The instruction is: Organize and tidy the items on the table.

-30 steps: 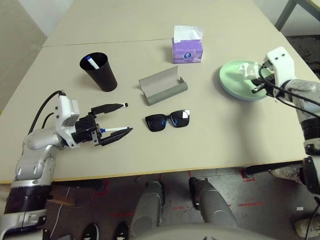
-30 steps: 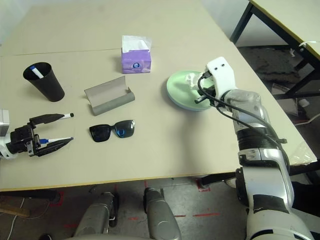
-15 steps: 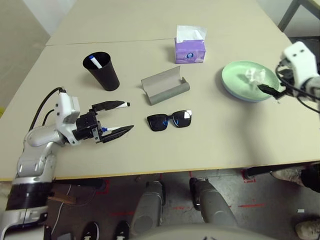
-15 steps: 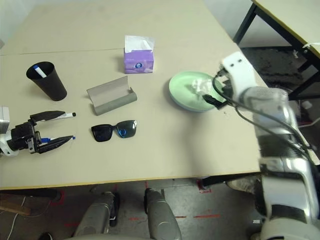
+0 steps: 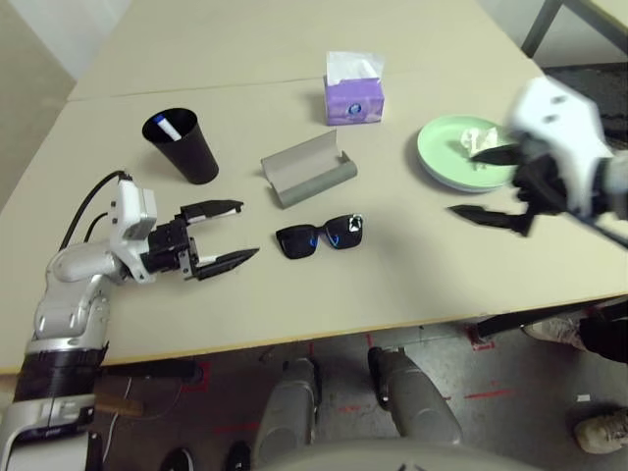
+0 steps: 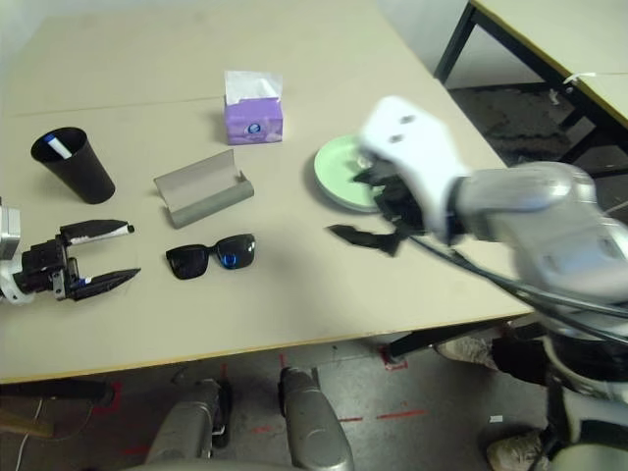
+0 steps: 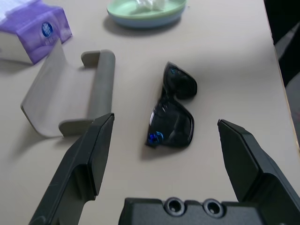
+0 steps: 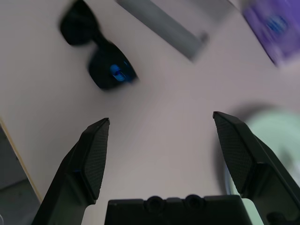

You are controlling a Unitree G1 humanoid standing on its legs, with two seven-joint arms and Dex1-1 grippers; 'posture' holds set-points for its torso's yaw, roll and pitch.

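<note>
Step in hand (judged): stow sunglasses in glasses case.

Status:
- Right gripper: fingers wide apart, empty, above table between sunglasses and plates. Blurred in head views.
- Left gripper: fingers apart, empty, low over table near front-left edge, aimed toward sunglasses.
- Sunglasses: folded flat, lenses up, just in front of case, not touching it.
- Case: open, lid tilted back, trough facing sunglasses.
- Tissue: on the plates, pale green stacked on pale blue.
- Marker w/ blue cap: standing in black cup. Two more markers: along left gripper's fingers.

Procedure (recommended):
1. Pick w/ whichever gripper is nearer; both have clear line.
2. Grip across bridge or one lens rim, not the temples — thin, likely to slip.
3. Come down square so frame doesn't skid on smooth tabletop.
4. Lift clear of case's front lip, lay lengthwise in trough.
5. Brace case w/ other gripper; light, may slide.

Risk: knocking lid shut before insertion.
</note>
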